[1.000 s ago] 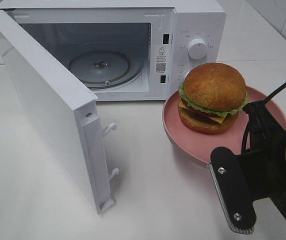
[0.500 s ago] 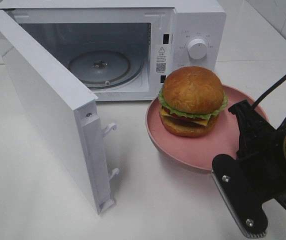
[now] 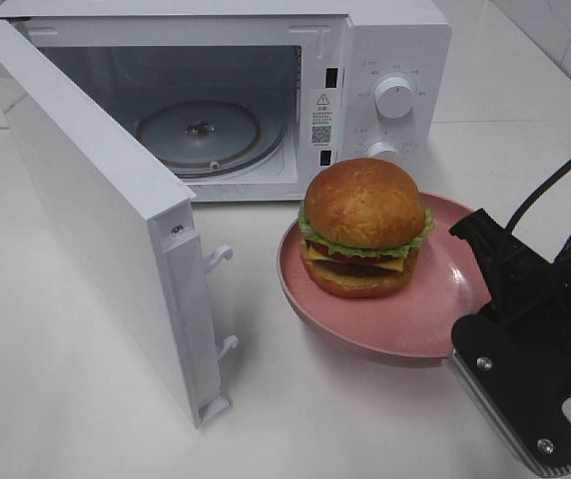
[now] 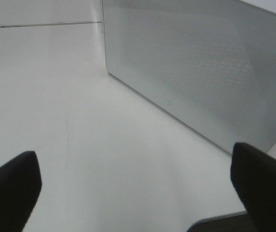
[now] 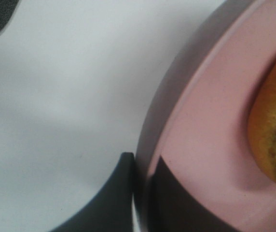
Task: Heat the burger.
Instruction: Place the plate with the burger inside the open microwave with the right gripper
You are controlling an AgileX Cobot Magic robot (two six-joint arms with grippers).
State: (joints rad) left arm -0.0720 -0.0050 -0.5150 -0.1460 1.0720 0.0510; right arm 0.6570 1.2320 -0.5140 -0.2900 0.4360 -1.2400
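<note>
With the door of the microwave swung fully open toward the left of the exterior high view, the cavity is exposed and the glass turntable sits bare inside it. The burger stands upright on the pink plate, on the half of the plate nearer the microwave. It is outside the cavity, directly in front of the control panel. From the high camera its bun top sits just below the lower knob, with the upper knob above that. The plate is held in the air above the right half of the white bench, in front of the microwave and near it. Its near rim casts a dark shadow on the bench surface beneath. The right claw is clamped on the plate rim at the side farthest from the microwave. In the right wrist view one finger lies under the rim and the other on the inner face, with the rim pinched between them and the edge of the bun visible beyond. The left claw stands fully apart and holds nothing. Its two dark fingertips frame bare bench surface, with the outer perforated face of the open door ahead of them and well apart from them. The left arm does not appear in the exterior high view.
</note>
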